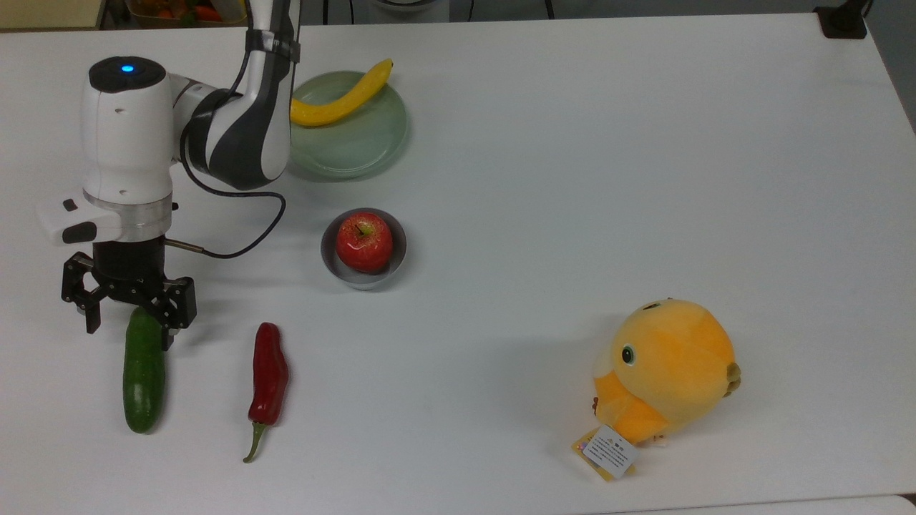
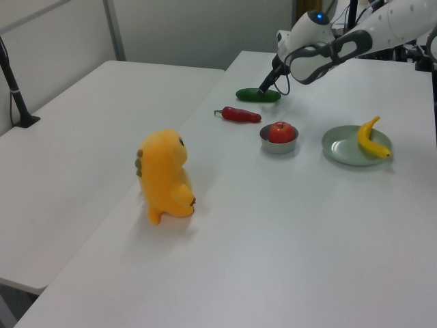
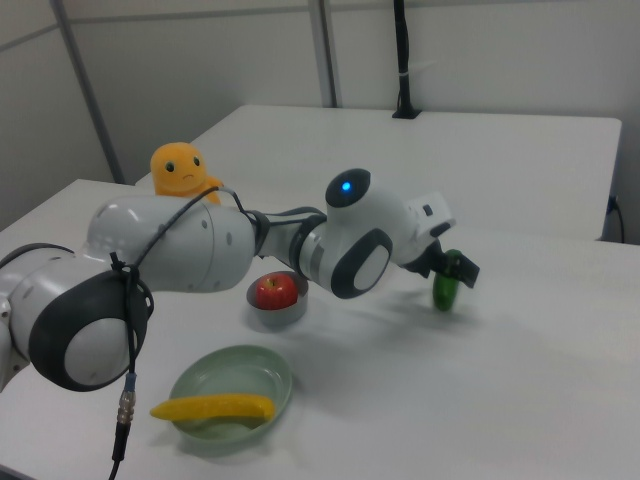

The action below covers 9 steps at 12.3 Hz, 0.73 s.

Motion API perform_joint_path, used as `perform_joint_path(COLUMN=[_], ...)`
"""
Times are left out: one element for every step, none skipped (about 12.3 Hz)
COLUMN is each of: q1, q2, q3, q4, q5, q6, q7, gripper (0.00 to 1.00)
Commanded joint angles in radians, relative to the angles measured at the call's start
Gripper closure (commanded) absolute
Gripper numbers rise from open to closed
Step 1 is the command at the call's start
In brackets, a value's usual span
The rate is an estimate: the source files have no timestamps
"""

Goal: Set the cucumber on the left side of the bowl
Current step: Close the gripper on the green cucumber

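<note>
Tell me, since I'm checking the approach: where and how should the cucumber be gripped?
Grip the cucumber from straight above, across its narrow width. It lies flat on the table, long axis running up-down in the top view. The gripper hangs open over its upper end; a hold nearer the middle would probably balance better, and the chili leaves room.
</note>
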Motion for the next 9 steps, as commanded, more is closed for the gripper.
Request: perform_joint_path(q1=[-0.017, -0.017, -0.017, -0.017, -0.017, -0.017, -0.017, -0.017, -0.015], q2=[0.040, 0.050, 0.051, 0.051, 0.051, 0.051, 0.051, 0.051, 0.048], q3=[0.019, 0.023, 0.028, 0.029, 0.029, 0.035, 0.035, 0.035, 0.035], q4=[0.029, 0.029, 0.029, 0.027, 0.024, 0.022, 0.021, 0.021, 0.021], q5=[-0.008, -0.011, -0.016, -0.019, -0.019, -0.019, -0.019, -0.019, -0.019], q6=[0.019, 0.019, 0.019, 0.019, 0.019, 0.017, 0.017, 0.017, 0.017], q7=[-0.011, -0.011, -0.011, -0.011, -0.011, -0.011, -0.011, -0.011, -0.011], gripper=[0.00, 0.00, 0.05, 0.08, 0.18, 0.36, 0.52, 0.67, 0.80])
